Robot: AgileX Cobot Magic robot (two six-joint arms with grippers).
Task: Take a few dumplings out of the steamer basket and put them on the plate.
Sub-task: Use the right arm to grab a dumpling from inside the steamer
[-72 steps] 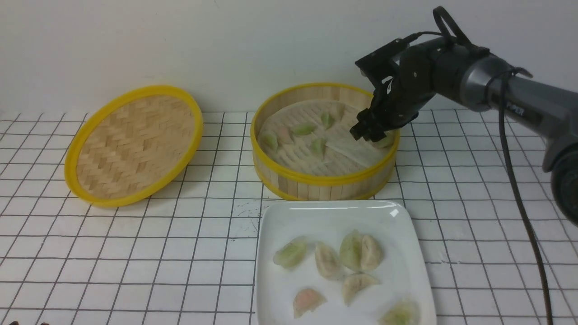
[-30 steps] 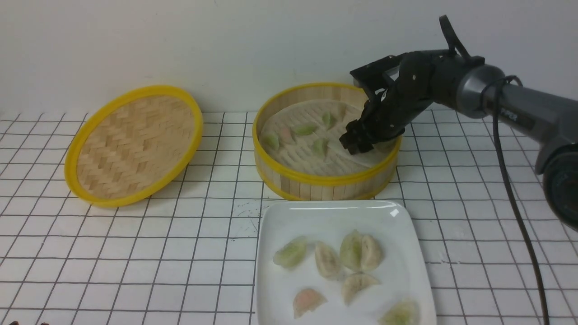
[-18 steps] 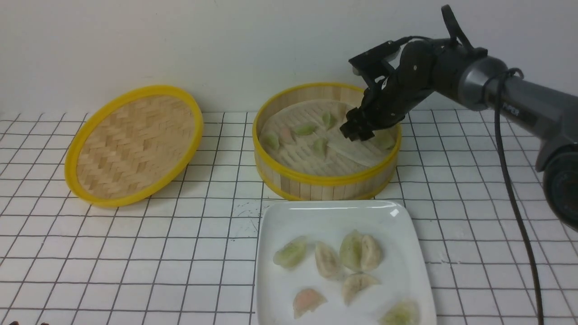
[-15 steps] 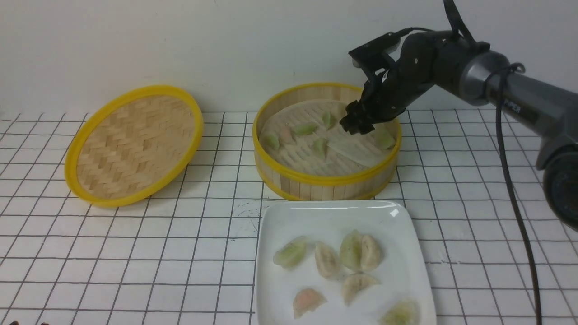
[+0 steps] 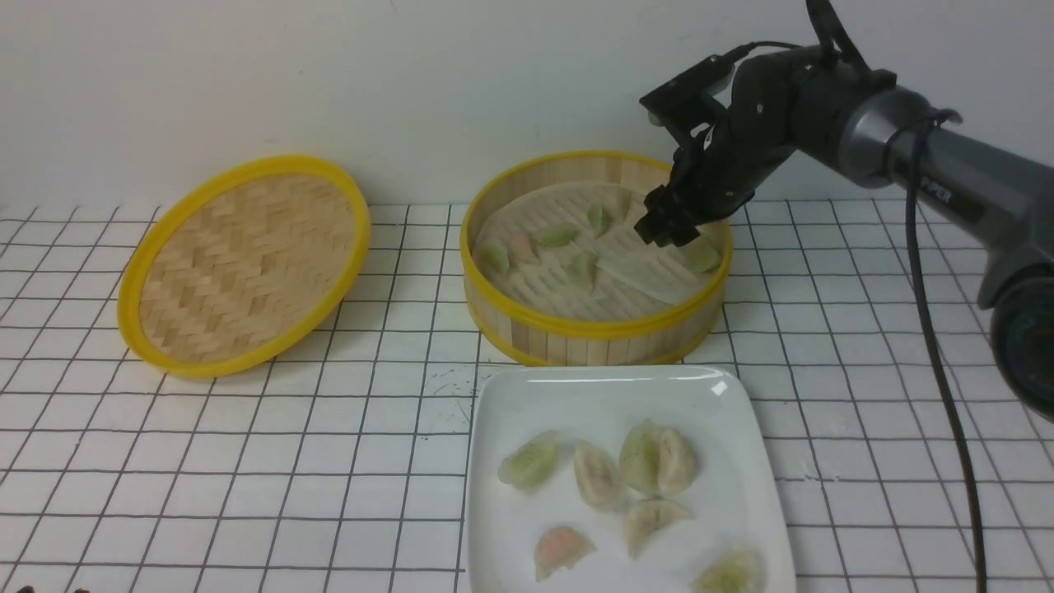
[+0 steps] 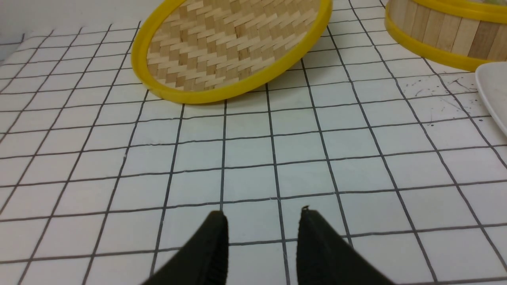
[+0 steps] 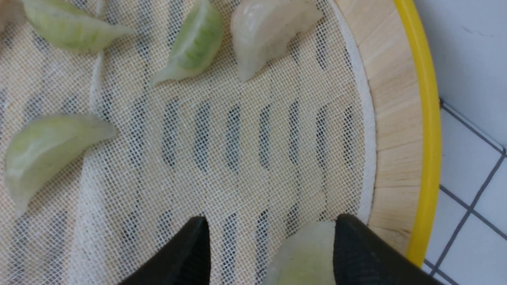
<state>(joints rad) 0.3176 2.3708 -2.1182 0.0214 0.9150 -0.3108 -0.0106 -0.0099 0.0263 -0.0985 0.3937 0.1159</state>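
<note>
The steamer basket (image 5: 593,333) stands at the back centre with several dumplings on its whitish liner (image 7: 245,158). My right gripper (image 5: 663,229) hangs open over the basket's right side. A pale green dumpling (image 7: 305,255) lies below its fingers, near the right finger (image 7: 358,253); it shows in the front view (image 5: 701,257) too. More green dumplings (image 7: 190,45) and a pale one (image 7: 265,29) lie farther in. The white plate (image 5: 733,412) in front holds several dumplings (image 5: 656,458). My left gripper (image 6: 262,215) is open and empty over the gridded table.
The flat woven yellow-rimmed lid (image 5: 243,262) leans at the back left, and shows in the left wrist view (image 6: 233,47). The basket wall (image 6: 443,35) and plate edge (image 6: 493,89) lie off to one side of the left gripper. A black cable (image 5: 947,371) hangs from the right arm.
My right gripper dipped a little into the basket's right side and rose again, and now sits close to where it was, near the green dumpling. The plate's dumplings have not moved.
</note>
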